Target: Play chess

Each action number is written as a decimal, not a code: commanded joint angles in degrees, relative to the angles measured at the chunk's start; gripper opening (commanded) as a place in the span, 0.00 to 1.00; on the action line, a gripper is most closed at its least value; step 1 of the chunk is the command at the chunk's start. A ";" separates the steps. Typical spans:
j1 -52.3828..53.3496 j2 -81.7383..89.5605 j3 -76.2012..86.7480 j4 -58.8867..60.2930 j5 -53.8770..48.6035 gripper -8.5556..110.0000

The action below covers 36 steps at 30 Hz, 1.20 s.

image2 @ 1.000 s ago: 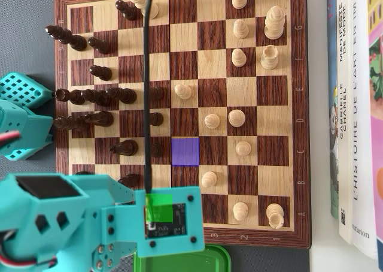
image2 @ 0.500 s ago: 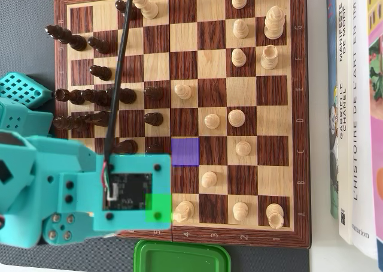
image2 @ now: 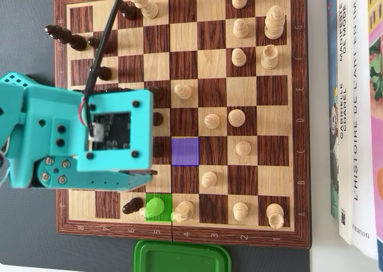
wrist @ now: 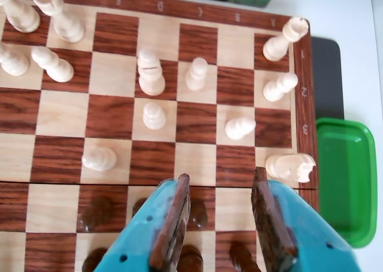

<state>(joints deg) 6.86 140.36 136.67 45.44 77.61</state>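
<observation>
Progress: midgame; light pawn (image2: 154, 207) on green-marked square, purple square (image2: 185, 151) beyond it empty.
Gripper (wrist: 218, 182): fingers apart, empty.

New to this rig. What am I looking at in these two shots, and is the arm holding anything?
It is a small teal robot arm with a two-finger gripper, set up to play chess. One picture is from a fixed camera looking straight down. The other is from a camera riding on the arm's wrist, so the two fingers poke in from the bottom edge. On the table is a wooden chessboard with light and dark pieces, a green tray at its near edge, and books beside it. Blue and green squares are tinted on the board. The gripper is open and holds nothing.
</observation>
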 commanded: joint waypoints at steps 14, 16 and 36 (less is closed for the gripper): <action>-6.77 14.68 16.61 -41.31 5.80 0.21; -6.94 15.91 17.05 -43.33 5.80 0.21; -6.42 41.75 37.44 -76.29 5.98 0.21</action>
<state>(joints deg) 0.09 178.95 173.58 -27.16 83.14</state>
